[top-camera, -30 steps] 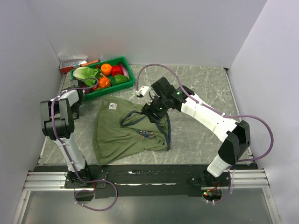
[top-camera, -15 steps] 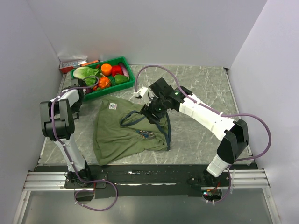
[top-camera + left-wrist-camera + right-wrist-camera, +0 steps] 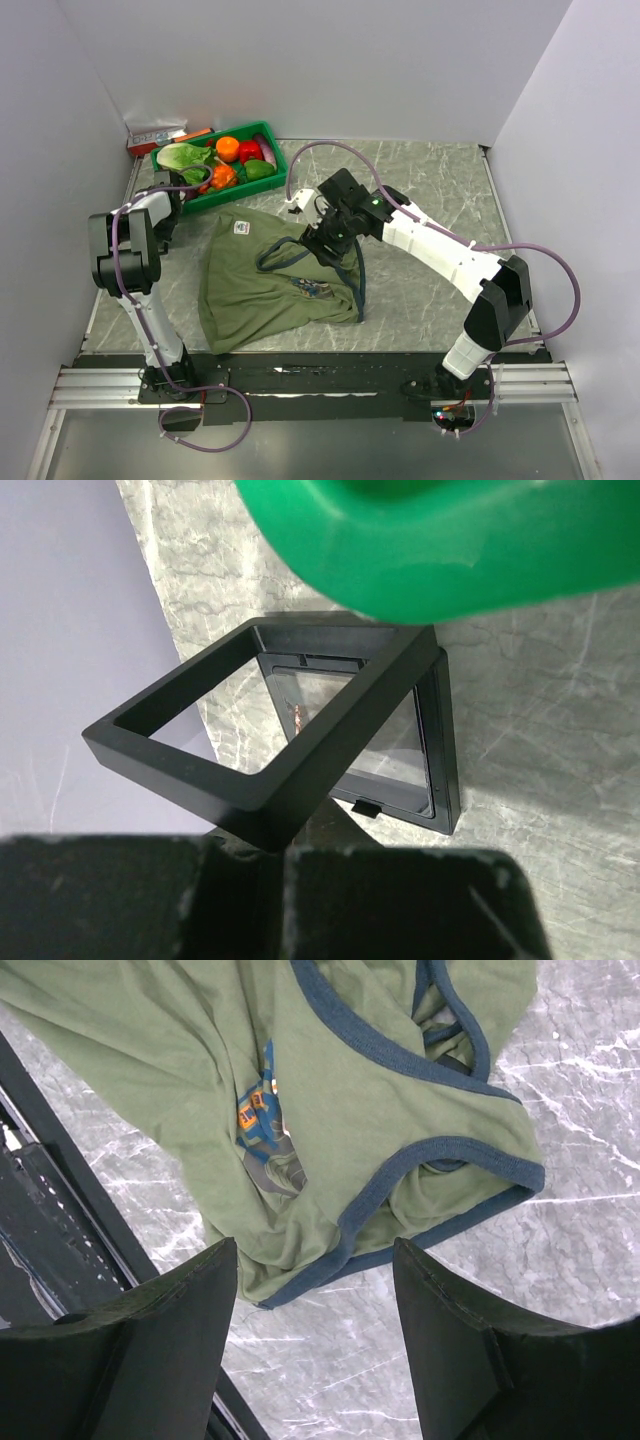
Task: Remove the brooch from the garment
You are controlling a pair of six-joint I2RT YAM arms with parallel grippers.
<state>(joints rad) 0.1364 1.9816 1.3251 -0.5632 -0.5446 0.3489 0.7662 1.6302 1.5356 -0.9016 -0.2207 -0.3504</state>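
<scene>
Garment (image 3: 255, 290): olive-green tank top, it lies crumpled on the tabletop (image 3: 430, 190), in the middle, just in front of the green tray (image 3: 278, 183)
Brooch: too small for me to find in any view, so I cannot tell where on the garment it sits
Graphic (image 3: 262, 1110): orange and blue print, partly folded into a crease of the cloth, seen from my right wrist
Trim (image 3: 400, 1175): navy edge, it runs in loops around the openings of the garment
White label (image 3: 241, 228): on the far part of the garment, toward the green tray
Right end effector (image 3: 312, 1255): open, both fingers (image 3: 170, 1340) wide apart, nothing between them; it hangs over the edge of the garment, near the graphic
Left end effector (image 3: 283, 858): closed, the two sides pressed together, gripping nothing that I can see
Black frame (image 3: 180, 770): square, its lid raised at an angle, on the tabletop just beside the green tray and close before my left end effector
Vegetables (image 3: 225, 160): green, orange and red ones, inside the green tray
</scene>
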